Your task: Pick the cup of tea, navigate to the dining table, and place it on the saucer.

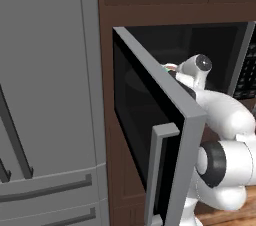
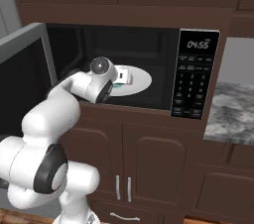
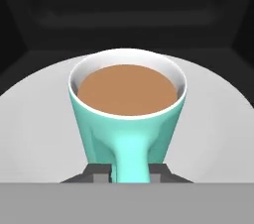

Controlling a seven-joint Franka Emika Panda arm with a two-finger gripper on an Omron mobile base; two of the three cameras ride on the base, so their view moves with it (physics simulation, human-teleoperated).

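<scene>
The cup of tea (image 3: 129, 119), a teal mug with a white inner rim and brown liquid, stands upright on the microwave's round white turntable (image 3: 34, 119). Its handle points straight at the hand camera. My gripper (image 3: 130, 174) reaches into the microwave, and its two dark fingertips (image 3: 97, 173) press against either side of the handle. From the right base camera the gripper (image 2: 121, 77) sits over the turntable (image 2: 141, 80), with a sliver of teal cup (image 2: 118, 85) beside the wrist. The dining table and the saucer are out of view.
The microwave door (image 1: 150, 100) swings wide open to the left, close to my arm. The keypad (image 2: 194, 74) is on the right of the cavity. A grey fridge (image 1: 45, 95) stands left; a marbled counter (image 2: 230, 111) lies right.
</scene>
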